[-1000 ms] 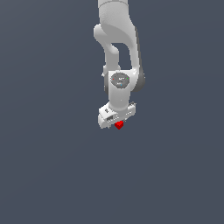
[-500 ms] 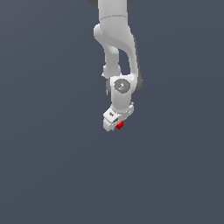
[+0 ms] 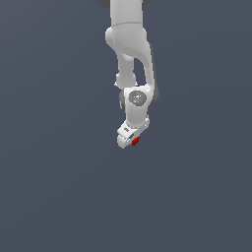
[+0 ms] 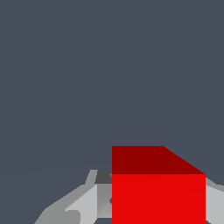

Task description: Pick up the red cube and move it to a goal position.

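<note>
The red cube (image 3: 135, 141) is a tiny bright red block held at the tip of my white gripper (image 3: 133, 141), which hangs from the arm in the middle of the exterior view. In the wrist view the red cube (image 4: 158, 188) fills the space between the grey fingers (image 4: 83, 201), which press on its sides. The gripper is shut on the cube. The fingertips are mostly hidden by the hand in the exterior view.
A plain dark grey-blue surface (image 3: 59, 187) fills both views. The white arm (image 3: 129, 44) comes down from the top of the exterior view. No goal marker shows.
The hand has turned about its wrist and swung slightly toward the exterior view's right, with the red cube still in the gripper.
</note>
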